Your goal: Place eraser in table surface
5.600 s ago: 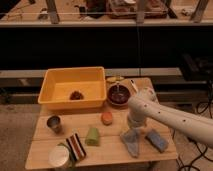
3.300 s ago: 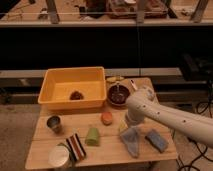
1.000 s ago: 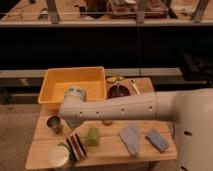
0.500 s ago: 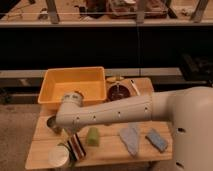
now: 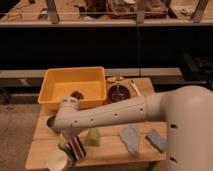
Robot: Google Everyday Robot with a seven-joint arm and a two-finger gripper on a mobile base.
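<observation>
The eraser [image 5: 76, 148], a small dark block with red, white and black stripes, lies at the front left of the wooden table surface [image 5: 111, 151], beside a white cup [image 5: 59, 161]. My white arm reaches across the table from the right. Its wrist bends down at the left, so the gripper [image 5: 68, 141] is right over the eraser's left end. The gripper is not yet touching the eraser.
A yellow tub [image 5: 75, 82] with a dark item inside stands at the back left. A dark bowl [image 5: 118, 93] is next to it. A pale green block [image 5: 92, 136] lies right of the eraser. Two blue-grey cloths [image 5: 131, 138] [image 5: 156, 140] lie at the front right.
My arm swung from the right side of the table, by the cloths, across to the front left. It has moved further over the eraser in the last half second.
</observation>
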